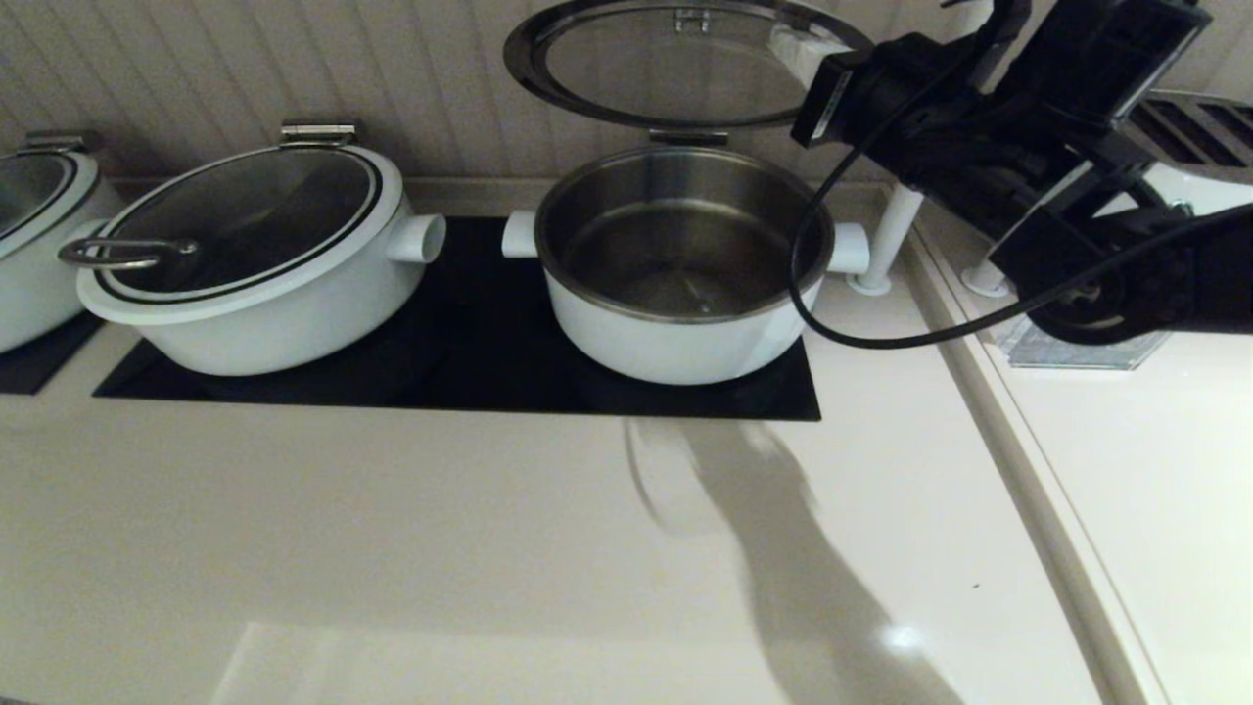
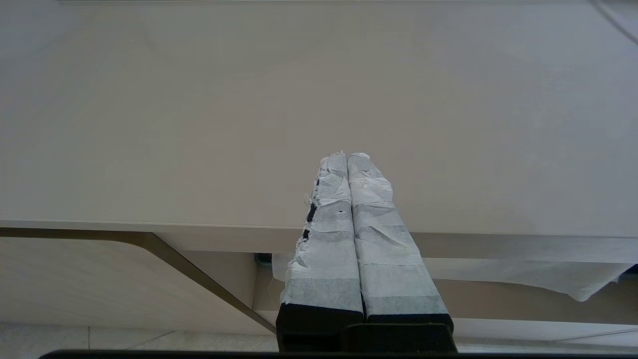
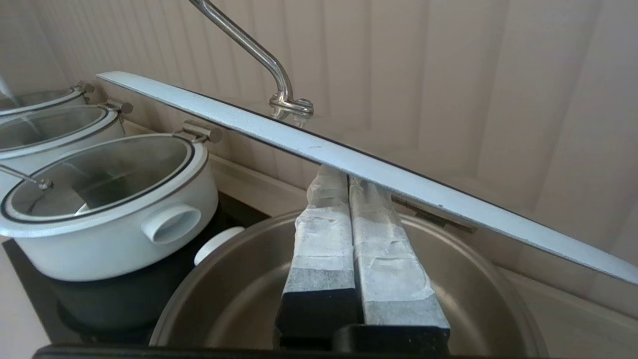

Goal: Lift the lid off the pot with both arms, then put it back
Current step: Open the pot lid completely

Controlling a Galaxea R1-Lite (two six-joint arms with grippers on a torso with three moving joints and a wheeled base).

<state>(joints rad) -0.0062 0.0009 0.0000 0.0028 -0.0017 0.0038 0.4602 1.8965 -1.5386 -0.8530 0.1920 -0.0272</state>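
Above the pot (image 1: 682, 284), the lid (image 1: 675, 64) stands raised; the closed, empty right gripper (image 3: 349, 174) props its rim; a second lidded pot (image 1: 255, 264) sits beside. The left gripper (image 2: 347, 158), closed and empty, hangs elsewhere.

Counter (image 1: 489, 548): pale cream worktop, running along the ribbed wall, carrying everything.
Black panel (image 1: 470, 333): lying flat in the counter, under the two nearer pots.
Pot (image 1: 685, 284): sitting on the panel's right part, open, steel bowl showing.
Lidded pot (image 1: 264, 264): sitting on the panel's left part, just beside the open one, stub handles near each other, not touching.
Third pot (image 1: 29, 235): sitting at far left, cut off by the frame edge.
White posts (image 1: 886, 245): standing on the counter right of the panel.
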